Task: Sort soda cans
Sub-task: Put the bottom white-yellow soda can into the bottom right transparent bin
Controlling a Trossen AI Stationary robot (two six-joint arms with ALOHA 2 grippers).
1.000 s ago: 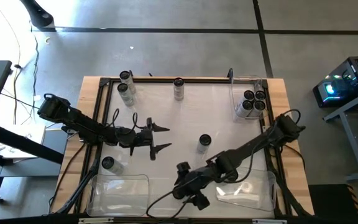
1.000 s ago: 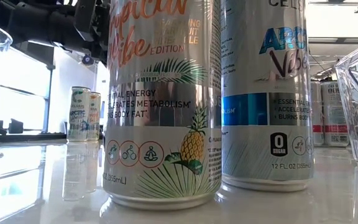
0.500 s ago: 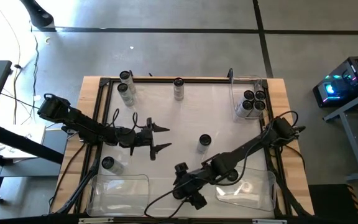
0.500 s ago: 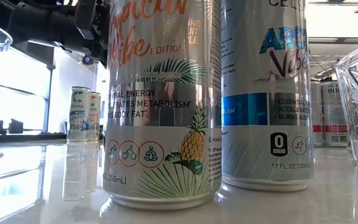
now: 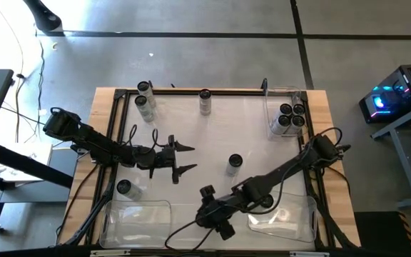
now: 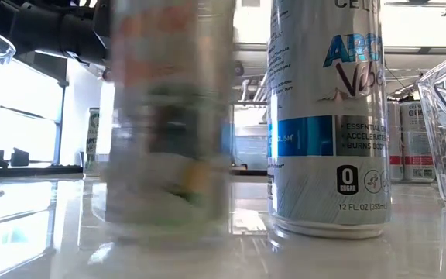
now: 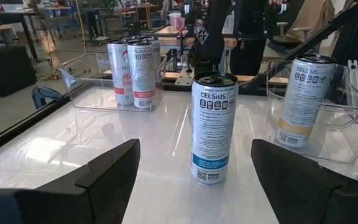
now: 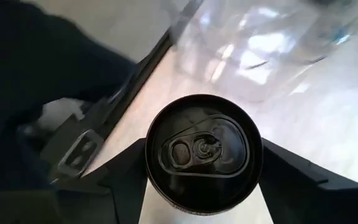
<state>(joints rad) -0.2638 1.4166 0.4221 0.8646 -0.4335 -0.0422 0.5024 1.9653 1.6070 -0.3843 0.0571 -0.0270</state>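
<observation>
Table from above: four silvery soda cans with dark round tops (image 5: 291,116) stood in the clear rectangular plastic bin (image 5: 268,106) at the far right corner. Five more stood loose on the white table top (image 5: 191,128).
My left gripper (image 5: 186,158): hovered mid-table, jaws wide apart, holding nothing.
My right gripper (image 5: 207,194): was low at the near edge, between the two near bins.
Table level: a blue-and-silver can (image 6: 327,116) stood upright, with another can just beside it.
Left wrist: a blue-labelled can (image 7: 211,127) stood ahead of my open fingers, untouched. One more can (image 7: 302,99) sat in a near bin.
Right wrist: my jaws pressed both sides of one dark-topped can (image 8: 202,152), gripping it.
Progress: I judged under half sorted; the loose cans and the one in hand remained.
</observation>
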